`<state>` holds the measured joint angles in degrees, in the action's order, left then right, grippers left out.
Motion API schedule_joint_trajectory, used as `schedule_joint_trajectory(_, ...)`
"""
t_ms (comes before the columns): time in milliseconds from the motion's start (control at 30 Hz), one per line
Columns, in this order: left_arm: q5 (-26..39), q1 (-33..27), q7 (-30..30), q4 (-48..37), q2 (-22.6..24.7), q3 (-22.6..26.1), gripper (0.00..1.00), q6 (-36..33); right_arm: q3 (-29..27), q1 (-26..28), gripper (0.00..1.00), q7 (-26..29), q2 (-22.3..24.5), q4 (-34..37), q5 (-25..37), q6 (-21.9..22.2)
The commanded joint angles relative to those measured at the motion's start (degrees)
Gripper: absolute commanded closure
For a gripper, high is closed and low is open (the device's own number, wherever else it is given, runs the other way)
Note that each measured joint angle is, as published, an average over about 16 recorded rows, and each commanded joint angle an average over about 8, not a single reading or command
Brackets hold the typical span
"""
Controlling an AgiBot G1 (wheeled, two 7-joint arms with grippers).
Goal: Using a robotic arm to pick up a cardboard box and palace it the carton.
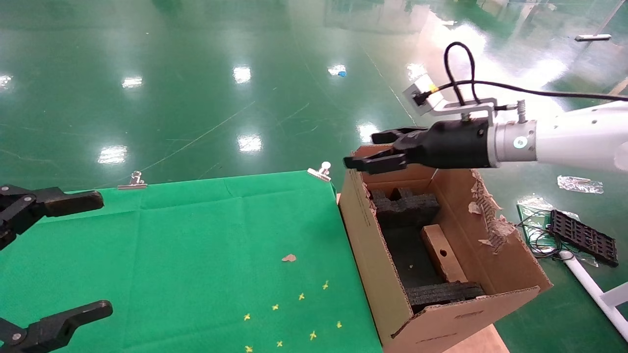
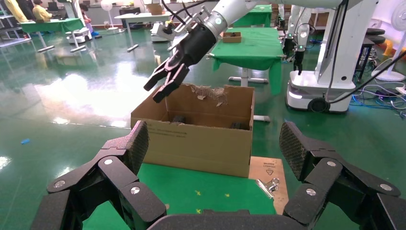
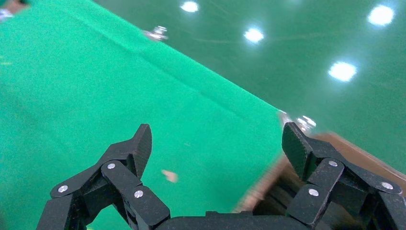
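Observation:
The carton (image 1: pixel 378 274) stands open at the right end of the green table, with a torn right flap and black foam inserts (image 1: pixel 407 206) inside. The small cardboard box (image 1: pixel 441 252) lies inside it, between the foam pieces, its round hole showing. The white robotic arm (image 1: pixel 564 137), my right arm, reaches in from the right. Its right gripper (image 1: pixel 365 149) is open and empty above the carton's far left corner. In the right wrist view the right gripper (image 3: pixel 216 134) hangs over the carton's edge (image 3: pixel 268 177) and the cloth. My left gripper (image 1: pixel 83 257) is open and empty at the table's left, and the left wrist view (image 2: pixel 213 132) faces the carton (image 2: pixel 201 139).
The green cloth (image 1: pixel 196 245) covers the table, held by binder clips (image 1: pixel 321 171) (image 1: pixel 133 182). A small cardboard scrap (image 1: pixel 289 258) and several yellow marks lie on it. A black tray (image 1: pixel 584 238), wires and a white pipe lie on the floor to the right of the carton.

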<state>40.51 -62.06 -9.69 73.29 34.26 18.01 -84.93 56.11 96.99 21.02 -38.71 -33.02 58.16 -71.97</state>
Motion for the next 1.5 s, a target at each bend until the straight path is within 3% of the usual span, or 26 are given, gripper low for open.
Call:
schedule_joint_trajectory(33,0.00,0.00,0.00,0.00,0.00,0.00,0.00,0.00,-2.11,-1.87,0.00,-0.54,0.19,-2.14,-0.86,-0.72)
schedule_joint_trajectory(1133,-0.05,-0.02,0.04,0.00,-0.03,0.07,0.00,0.03,-36.80,-32.52,0.00,-9.43,3.39,-37.23,-14.96,-12.60)
schedule_joint_trajectory(1500,-0.07,-0.01,0.05,-0.02,-0.04,0.08,0.00,0.06,-42.12,-37.20,0.00,-10.64,3.89,-42.58,-17.24,-14.47)
